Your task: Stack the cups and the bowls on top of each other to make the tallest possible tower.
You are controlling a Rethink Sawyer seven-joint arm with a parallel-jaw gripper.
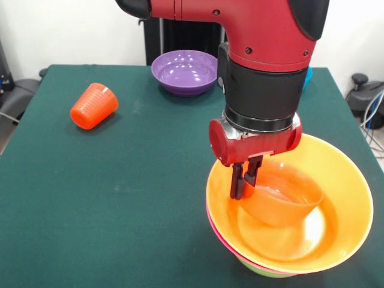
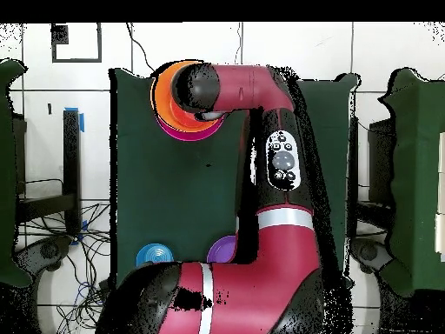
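My gripper [image 1: 243, 187] is shut on the left rim of the small orange bowl [image 1: 285, 201]. It holds the bowl tilted inside the large orange bowl [image 1: 345, 180]. That large bowl tops the tower, with a pink rim [image 1: 217, 233] and a green bowl [image 1: 264, 272] under it. The orange-red cup [image 1: 94, 106] lies on its side at the far left of the table. In the overhead view the arm covers the gripper. The tower's orange rim [image 2: 158, 91] and pink rim [image 2: 187, 134] show there.
A purple bowl [image 1: 184, 72] stands at the far edge of the green table [image 1: 120, 198], and also shows in the overhead view [image 2: 222, 250]. A blue bowl [image 2: 154, 257] sits near the robot's base; its edge [image 1: 308, 77] peeks out behind the arm.
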